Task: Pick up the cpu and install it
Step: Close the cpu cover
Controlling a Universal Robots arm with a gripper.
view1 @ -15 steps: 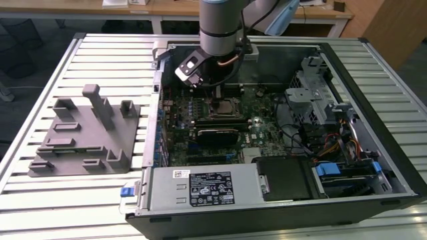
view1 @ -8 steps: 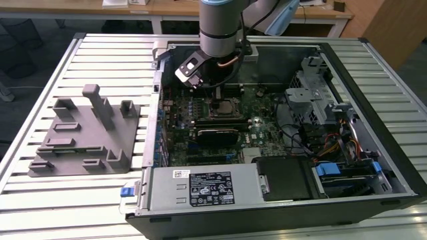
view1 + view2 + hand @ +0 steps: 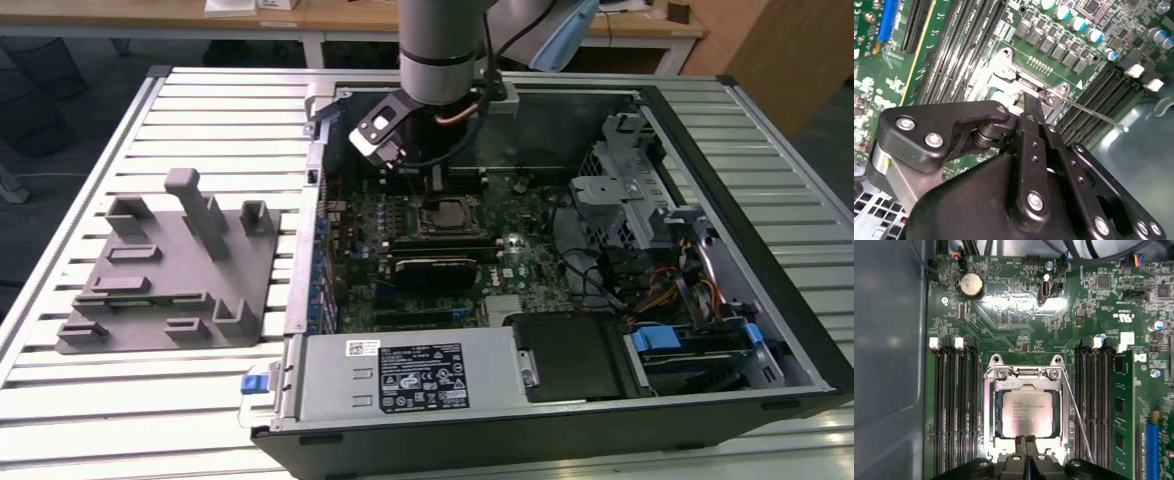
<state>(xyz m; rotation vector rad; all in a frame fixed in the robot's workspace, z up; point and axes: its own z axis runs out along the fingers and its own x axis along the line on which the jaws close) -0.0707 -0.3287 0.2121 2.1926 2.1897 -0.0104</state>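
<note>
Starting from the biggest thing, you have the slatted table (image 3: 747,130) carrying the open case (image 3: 400,440), with the grey fixture (image 3: 160,290) well apart on the exterior view's left. Your arm hangs over the motherboard (image 3: 1019,315). In the first wrist view the cpu (image 3: 1026,412) lies inside the socket (image 3: 1026,372) frame, looking flat and square to it. Your gripper (image 3: 1026,440) has its fingers closed together with nothing between them, tips at the cpu's edge; whether they touch it cannot be told. This looks like the seating step, so press only straight down and lightly. Allow no sideways drag across the socket, check that all four edges sit level, and stay off the thin lever (image 3: 1075,415) just beside the frame.
</note>
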